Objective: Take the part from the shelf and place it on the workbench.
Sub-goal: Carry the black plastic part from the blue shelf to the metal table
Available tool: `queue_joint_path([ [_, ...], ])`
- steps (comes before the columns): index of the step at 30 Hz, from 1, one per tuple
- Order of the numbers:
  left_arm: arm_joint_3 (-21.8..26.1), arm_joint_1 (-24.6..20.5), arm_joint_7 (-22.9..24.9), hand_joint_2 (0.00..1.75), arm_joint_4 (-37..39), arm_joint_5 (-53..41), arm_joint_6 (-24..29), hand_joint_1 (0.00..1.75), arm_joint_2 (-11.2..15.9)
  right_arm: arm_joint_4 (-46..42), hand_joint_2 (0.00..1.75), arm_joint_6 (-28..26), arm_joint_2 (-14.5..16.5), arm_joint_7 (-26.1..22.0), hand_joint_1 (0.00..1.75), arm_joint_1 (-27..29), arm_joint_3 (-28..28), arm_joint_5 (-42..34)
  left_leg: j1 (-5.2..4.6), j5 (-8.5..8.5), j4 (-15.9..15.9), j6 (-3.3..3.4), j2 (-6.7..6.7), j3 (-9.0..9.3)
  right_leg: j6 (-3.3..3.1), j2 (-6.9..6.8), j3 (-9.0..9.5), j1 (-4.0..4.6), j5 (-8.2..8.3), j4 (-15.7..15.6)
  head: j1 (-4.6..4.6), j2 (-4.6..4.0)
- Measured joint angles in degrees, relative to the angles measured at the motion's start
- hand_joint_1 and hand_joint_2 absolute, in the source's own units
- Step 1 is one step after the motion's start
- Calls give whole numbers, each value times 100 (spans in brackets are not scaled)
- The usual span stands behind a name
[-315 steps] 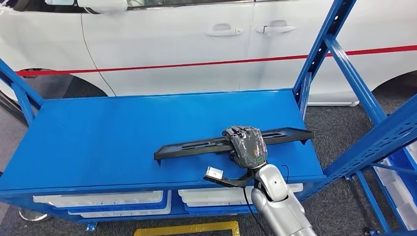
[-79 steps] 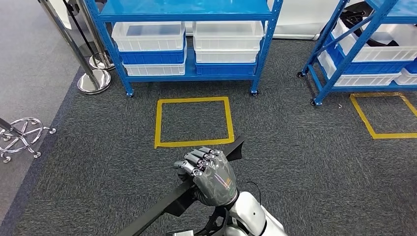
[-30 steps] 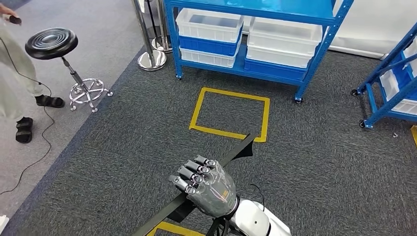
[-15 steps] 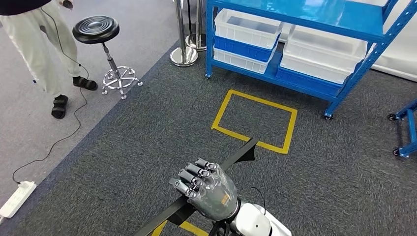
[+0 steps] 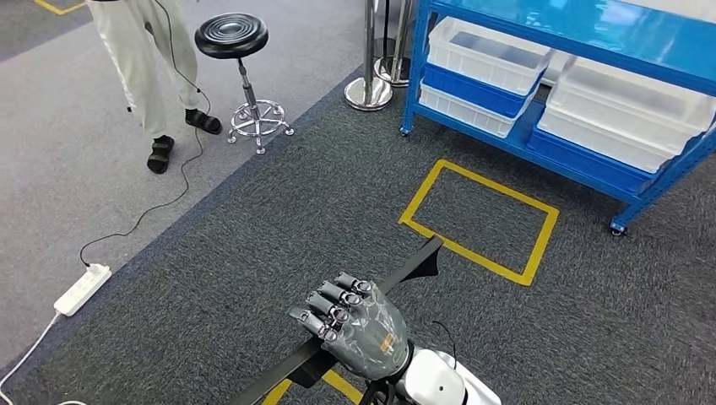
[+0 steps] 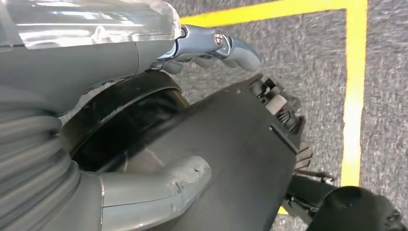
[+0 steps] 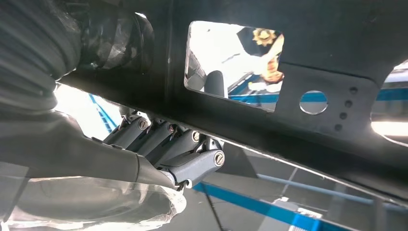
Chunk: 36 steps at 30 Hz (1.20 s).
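Observation:
The part (image 5: pixel 414 266) is a long, narrow black trim strip, carried slantwise above the carpet. My right hand (image 5: pixel 359 325) grips it near its middle, fingers wrapped over the top. In the right wrist view its fingers (image 7: pixel 183 144) curl against the underside of the part (image 7: pixel 240 53), which has cut-out holes. In the left wrist view my left hand (image 6: pixel 144 53) hangs over the floor, with its thumb (image 6: pixel 159 185) and fingers apart. A black piece of my own base lies beyond the hand, and floor shows between it and the fingertips.
A blue shelf (image 5: pixel 650 181) with white bins stands at the upper right, and a yellow floor square (image 5: pixel 481 219) lies before it. A person (image 5: pixel 143 59), a black stool (image 5: pixel 232 38), a chrome post base (image 5: pixel 369 93) and a power strip (image 5: pixel 82 289) with cable are at the left.
The camera has turned: the shelf and yellow square slid right, while the person, stool and power strip came further in. My right hand holds the part as before.

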Motion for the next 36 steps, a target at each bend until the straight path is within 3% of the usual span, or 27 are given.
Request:
queue_joint_path([
  [1,0,8,5,175,0,-2,-6,0,2,-1,175,0,0,5,175,1,0,9,-19,-13,-57,35,13,6,25,-50,-1,18,-1,2,3,0],
  [3,0,15,28,175,0,-7,-17,0,2,-6,175,0,0,13,175,2,-1,26,-11,25,-92,121,-110,-17,84,-126,13,20,-10,-4,3,0],
  [5,0,9,70,175,0,-15,-29,0,-3,-26,175,-1,0,17,175,14,-8,58,14,71,-135,205,-226,-8,146,84,-50,-5,-165,182,3,0],
  [7,0,-9,106,175,0,-37,-48,0,-7,-45,175,-2,-4,22,175,57,-30,96,22,99,-150,257,-341,-6,173,402,-339,-19,-520,819,6,0],
  [9,-1,-14,140,175,0,-62,-80,0,-8,-50,175,-2,-14,27,175,122,-63,136,9,104,-145,271,-479,-12,169,499,-690,-13,-754,1504,6,0],
  [10,-2,-15,155,175,0,-69,-98,0,-8,-52,175,-2,-19,29,175,155,-78,165,2,105,-140,273,-560,-9,159,509,-765,-10,-714,1609,5,0],
  [11,-6,-17,168,175,0,-73,-114,0,-10,-61,175,-2,-22,29,175,184,-90,194,-2,104,-133,273,-646,-2,141,524,-730,-9,-558,1485,6,0],
  [12,-15,-21,177,175,0,-75,-127,0,-14,-76,175,-2,-23,30,175,208,-100,218,-5,101,-124,269,-734,7,116,579,-597,-8,-322,1158,6,0],
  [14,-41,-30,190,175,0,-78,-140,0,-25,-115,175,-2,-25,30,175,238,-121,238,-9,86,-96,248,-888,6,51,838,-269,-16,36,401,5,0],
  [16,-63,-38,198,175,0,-79,-142,0,-31,-141,175,-2,-27,30,175,255,-137,241,5,80,-84,197,-1003,-32,14,992,-125,-9,102,63,5,0],
  [18,-79,-41,203,175,0,-78,-142,0,-31,-164,175,-2,-26,31,175,269,-145,269,22,84,-109,127,-1101,-61,-8,888,-96,-13,102,2,5,0],
  [20,-106,-41,210,175,0,-75,-134,0,-27,-211,175,-2,-21,36,175,304,-156,354,9,-21,13,71,-940,-96,-63,747,-32,-46,120,-85,-3,0],
  [22,-150,-55,195,175,0,-66,-109,0,-22,-290,175,-2,-19,51,175,397,-198,465,6,-341,561,19,-618,-316,-113,578,14,-53,115,-127,-15,0],
  [24,-181,-82,134,175,0,-57,-82,0,-18,-371,175,-2,-21,73,175,514,-267,577,24,-646,1262,-35,-482,-631,-124,392,21,-40,88,-115,-20,0],
  [25,-190,-88,103,175,0,-56,-73,0,-17,-407,175,-2,-23,87,175,560,-301,629,30,-664,1409,-52,-461,-689,-119,308,25,-37,71,-107,-19,0],
  [26,-199,-87,74,175,0,-57,-70,0,-16,-446,175,-2,-25,104,175,595,-333,677,33,-573,1344,-62,-439,-642,-110,233,31,-37,53,-96,-19,0],
  [27,-211,-76,58,175,0,-60,-69,0,-16,-486,175,-2,-27,120,175,618,-360,718,35,-384,1052,-63,-391,-486,-97,170,43,-37,32,-81,-19,0],
  [29,-240,-36,35,175,0,-63,-74,0,-14,-570,175,-2,-36,145,175,648,-407,787,5,-78,303,-43,-109,-122,-53,69,60,-18,-15,-36,-20,0],
  [31,-260,-11,17,175,0,-56,-77,0,-14,-644,175,-2,-56,163,175,670,-439,833,-42,-12,-42,38,101,11,-2,-28,53,24,-40,-6,-17,0],
  [33,-264,-10,-4,175,0,-40,-79,0,-16,-701,175,-2,-75,178,175,681,-461,850,-62,-7,-63,138,18,-19,44,-157,63,42,-49,-11,-14,0],
  [34,-266,-9,-9,175,0,-31,-81,0,-20,-726,175,-2,-84,183,175,679,-469,859,-56,9,-83,179,-53,-15,75,-146,77,30,-80,6,-14,0],
  [36,-269,-16,-12,175,0,-15,-80,0,-31,-780,175,-2,-100,193,175,680,-483,884,-34,50,-126,263,-195,6,130,124,-24,-1,-299,301,-12,0],
])
